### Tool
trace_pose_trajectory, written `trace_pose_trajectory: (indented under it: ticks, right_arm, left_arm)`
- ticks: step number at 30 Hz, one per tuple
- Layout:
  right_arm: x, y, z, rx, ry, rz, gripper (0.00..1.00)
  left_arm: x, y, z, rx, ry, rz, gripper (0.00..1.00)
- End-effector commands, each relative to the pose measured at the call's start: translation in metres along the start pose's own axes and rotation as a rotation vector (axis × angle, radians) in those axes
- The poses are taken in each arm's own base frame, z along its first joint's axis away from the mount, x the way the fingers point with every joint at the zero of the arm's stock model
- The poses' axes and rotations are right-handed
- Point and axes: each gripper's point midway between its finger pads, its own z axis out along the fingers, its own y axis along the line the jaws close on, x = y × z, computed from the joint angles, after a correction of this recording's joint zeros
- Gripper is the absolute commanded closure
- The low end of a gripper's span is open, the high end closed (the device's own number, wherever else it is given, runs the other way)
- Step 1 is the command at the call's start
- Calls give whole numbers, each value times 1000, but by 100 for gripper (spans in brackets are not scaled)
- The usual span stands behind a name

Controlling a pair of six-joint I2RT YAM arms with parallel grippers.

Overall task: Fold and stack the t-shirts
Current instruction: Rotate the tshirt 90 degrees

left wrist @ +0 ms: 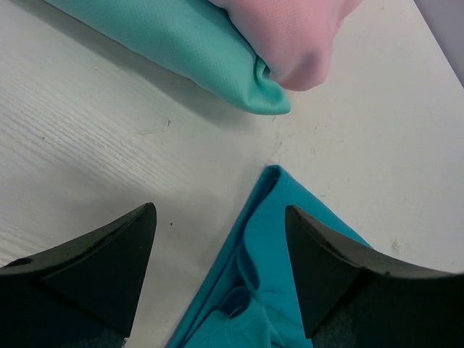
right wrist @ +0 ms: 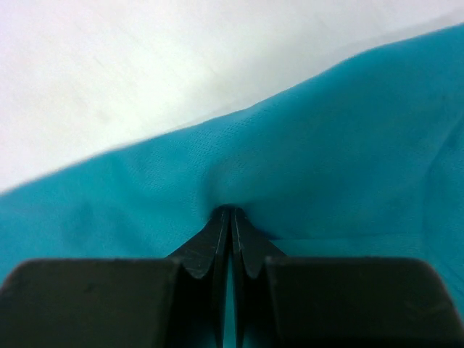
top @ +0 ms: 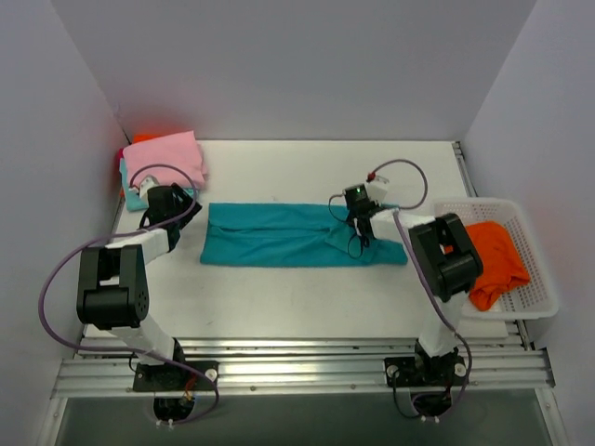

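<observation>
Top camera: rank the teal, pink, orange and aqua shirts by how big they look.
1. Largest: deep teal cloth t-shirt, spread flat.
2. Alike, so not ranked: folded pink cloth t-shirt and bunched bright orange cloth t-shirt.
3. Smallest: pale aqua cloth t-shirt, with only an edge showing beneath the pink.

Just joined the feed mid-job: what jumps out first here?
A deep teal t-shirt lies as a long strip across the middle, the right hand pinched shut on it near its right end. A bright orange t-shirt sits in the white basket at right; a pink t-shirt lies far left.
</observation>
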Motion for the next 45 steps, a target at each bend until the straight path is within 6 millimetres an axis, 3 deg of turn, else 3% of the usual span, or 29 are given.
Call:
trace_pose_trajectory:
  ticks: [1, 4, 5, 6, 7, 8, 9, 10, 11, 13, 14, 16, 17, 18, 19, 20, 21, 22, 23, 24, 25, 26, 28, 29, 34, 37, 38, 42, 45]
  right_arm:
    - [-9, 46, 34, -98, 27, 40, 100]
    - [15, 82, 76, -168, 118, 26, 100]
    - [-17, 125, 80, -268, 86, 57, 100]
    - [6, 132, 107, -268, 138, 42, 100]
    - [3, 147, 115, -301, 151, 44, 100]
    - [-38, 194, 109, -433, 100, 76, 100]
    - [-24, 203, 130, -458, 124, 70, 100]
    - [-38, 223, 131, -526, 100, 70, 100]
    - [-83, 259, 115, -653, 7, 86, 100]
    - [-105, 300, 92, -894, -83, 69, 62]
    - [-123, 310, 76, -961, -138, 60, 1]
    - [-149, 315, 50, -1010, -220, 36, 0]
    - [-186, 316, 12, -1032, -312, 9, 0]
    - [-175, 303, 14, -998, -311, -5, 0]
    - [-185, 291, 8, -944, -359, 9, 0]
    - [-222, 282, -42, -949, -461, 13, 0]
    - [-201, 262, -35, -885, -442, 3, 0]
    - [-226, 253, -74, -813, -530, 31, 0]
    - [-223, 243, -80, -730, -547, 18, 0]
    - [-204, 230, -78, -624, -521, -56, 0]
    - [-194, 229, -91, -534, -534, -62, 0]
    - [-193, 229, -108, -521, -534, -75, 0]
    - [-160, 223, -110, -471, -454, -118, 0]
    - [-144, 230, -125, -496, -431, -124, 0]
    - [-36, 234, -129, -580, -196, -125, 0]
    - [19, 237, -139, -610, -91, -162, 0]
    - [37, 242, -152, -631, -82, -181, 0]
    - [87, 249, -171, -656, 2, -206, 0]
    - [119, 251, -171, -651, 70, -214, 0]
  left_arm:
    - [-11, -10, 2, 34, -35, -2, 20]
    - [-11, -9, 2, 31, -36, -2, 20]
    - [-10, -8, 2, 29, -36, -2, 20]
    - [-10, -8, 2, 30, -35, 0, 20]
    - [-10, -8, 2, 30, -33, 0, 20]
    - [-10, -8, 2, 29, -36, 0, 20]
    - [-10, -8, 3, 28, -33, 0, 20]
    - [-9, -8, 3, 26, -30, 2, 20]
    - [-10, -8, 3, 24, -34, 2, 20]
    - [-11, -8, 3, 23, -37, 5, 20]
    - [-11, -8, 3, 20, -39, 5, 20]
    - [-10, -9, 4, 17, -36, 8, 20]
    - [-11, -9, 4, 16, -37, 8, 20]
    - [-11, -9, 4, 16, -37, 11, 20]
    - [-11, -9, 3, 17, -39, 9, 20]
    - [-11, -9, 3, 16, -40, 10, 20]
    - [-11, -9, 4, 15, -41, 11, 20]
    - [-11, -10, 3, 15, -42, 12, 20]
    - [-11, -10, 3, 15, -42, 12, 20]
    - [-10, -10, 3, 12, -41, 15, 20]
    - [-11, -11, 3, 15, -45, 14, 20]
    - [-11, -10, 3, 13, -45, 15, 20]
    - [-11, -11, 3, 14, -44, 15, 20]
    - [-10, -10, 3, 12, -44, 16, 20]
    - [-11, -10, 2, 15, -47, 15, 20]
    - [-10, -10, 2, 15, -47, 15, 20]
    - [-11, -10, 2, 16, -48, 15, 20]
    - [-11, -11, 1, 19, -50, 14, 20]
    - [-10, -11, 1, 22, -49, 14, 20]
